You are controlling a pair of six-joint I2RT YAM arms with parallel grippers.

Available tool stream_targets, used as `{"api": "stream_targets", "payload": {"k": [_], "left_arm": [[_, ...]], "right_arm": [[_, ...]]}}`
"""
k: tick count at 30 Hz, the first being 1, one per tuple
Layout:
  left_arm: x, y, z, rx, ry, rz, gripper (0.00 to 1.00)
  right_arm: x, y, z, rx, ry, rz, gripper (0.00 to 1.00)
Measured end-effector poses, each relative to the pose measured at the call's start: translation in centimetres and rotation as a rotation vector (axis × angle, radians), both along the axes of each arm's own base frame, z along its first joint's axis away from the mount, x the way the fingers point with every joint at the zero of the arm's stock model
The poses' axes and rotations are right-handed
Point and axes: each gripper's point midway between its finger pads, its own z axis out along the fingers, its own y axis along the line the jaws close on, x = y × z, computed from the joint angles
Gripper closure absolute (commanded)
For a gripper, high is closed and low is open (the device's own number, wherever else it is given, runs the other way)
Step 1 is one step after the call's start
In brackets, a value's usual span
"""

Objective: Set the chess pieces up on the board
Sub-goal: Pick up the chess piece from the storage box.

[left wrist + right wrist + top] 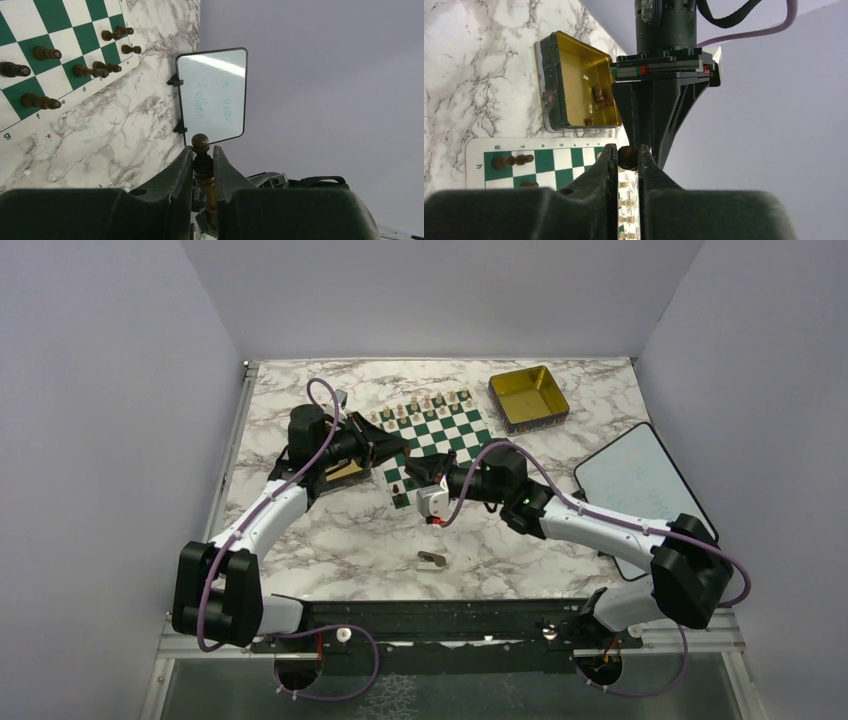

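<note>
Two arms meet over the chessboard's (452, 432) near-left corner.
Both the left pincer (202, 150) and the right pincer (627, 148) clench one dark chess piece (204, 172).

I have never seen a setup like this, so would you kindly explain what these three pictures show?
Two robot arms are bolted at a marble table's near edge. One picture looks down from above; the other two come from cameras on each wrist. On the table lie a green-and-white board, a gold tin and a whiteboard. The left end effector pinches a dark piece. The right end effector also grips something small and dark, possibly the same piece.
</note>
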Motion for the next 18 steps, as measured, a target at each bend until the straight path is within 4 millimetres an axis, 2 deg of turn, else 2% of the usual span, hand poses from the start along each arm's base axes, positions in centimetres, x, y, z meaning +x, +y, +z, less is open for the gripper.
{"api": "stream_targets", "payload": {"k": [2, 6, 13, 18], "left_arm": [[-0.1, 0.0, 0.1, 0.0, -0.003, 0.0, 0.87], [-0.1, 0.1, 0.0, 0.007, -0.012, 0.002, 0.87], [0.3, 0.4, -0.9, 0.07, -0.055, 0.013, 0.87], [1.3, 1.0, -1.1, 0.162, -0.123, 0.045, 0.87]], "right_arm": [[0.0, 0.0, 0.1, 0.006, 0.002, 0.0, 0.99], [-0.2, 0.0, 0.0, 0.021, 0.029, -0.003, 0.99], [-1.2, -1.2, -2.0, 0.044, 0.172, -0.034, 0.99], [-1.8, -2.7, -0.9, 0.152, 0.324, -0.109, 0.99]]}}
